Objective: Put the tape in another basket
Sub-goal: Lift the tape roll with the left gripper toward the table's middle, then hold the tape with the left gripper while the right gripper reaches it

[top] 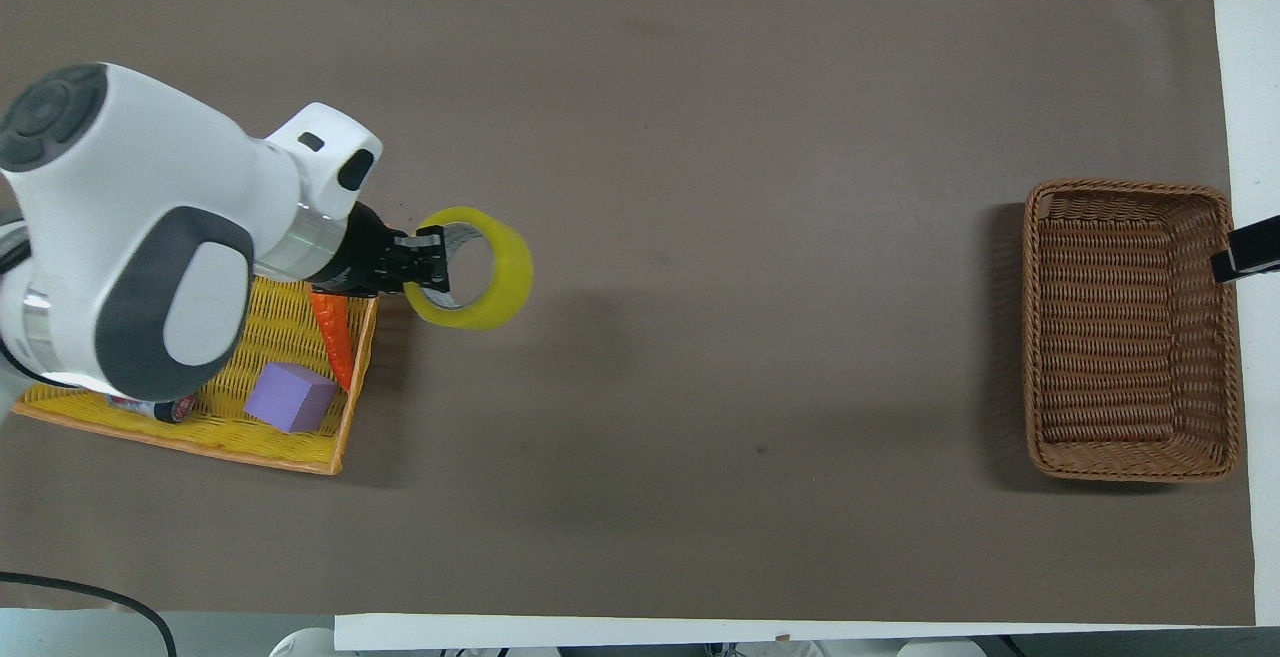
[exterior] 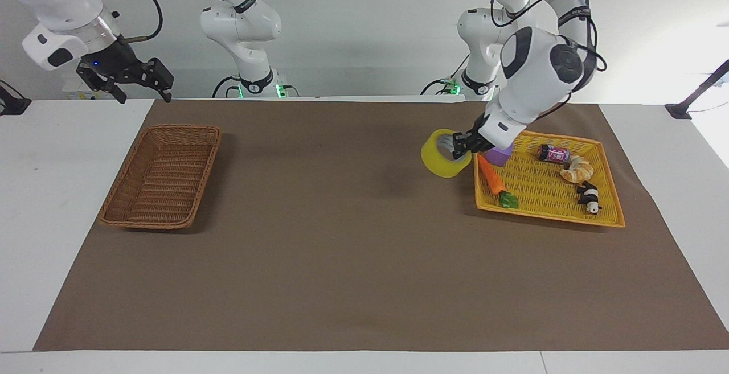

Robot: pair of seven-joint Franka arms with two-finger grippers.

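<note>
My left gripper [exterior: 459, 146] [top: 425, 262] is shut on the rim of the tape [exterior: 443, 155] [top: 478, 267], a yellow translucent roll with a pale core. It holds the roll in the air over the brown mat, just past the yellow tray's [exterior: 603, 214] [top: 215, 432] edge toward the right arm's end. The brown wicker basket [exterior: 162, 173] [top: 1135, 329] stands empty at the right arm's end of the table. My right gripper [exterior: 132, 78] [top: 1245, 252] waits raised beside that basket, open and empty.
The yellow tray holds an orange carrot [exterior: 491, 176] [top: 332, 332], a purple block [exterior: 500, 156] [top: 290, 397], a small can [exterior: 552, 152], a croissant [exterior: 576, 170] and a small panda figure [exterior: 588, 196]. Brown mat [exterior: 342, 220] lies between tray and basket.
</note>
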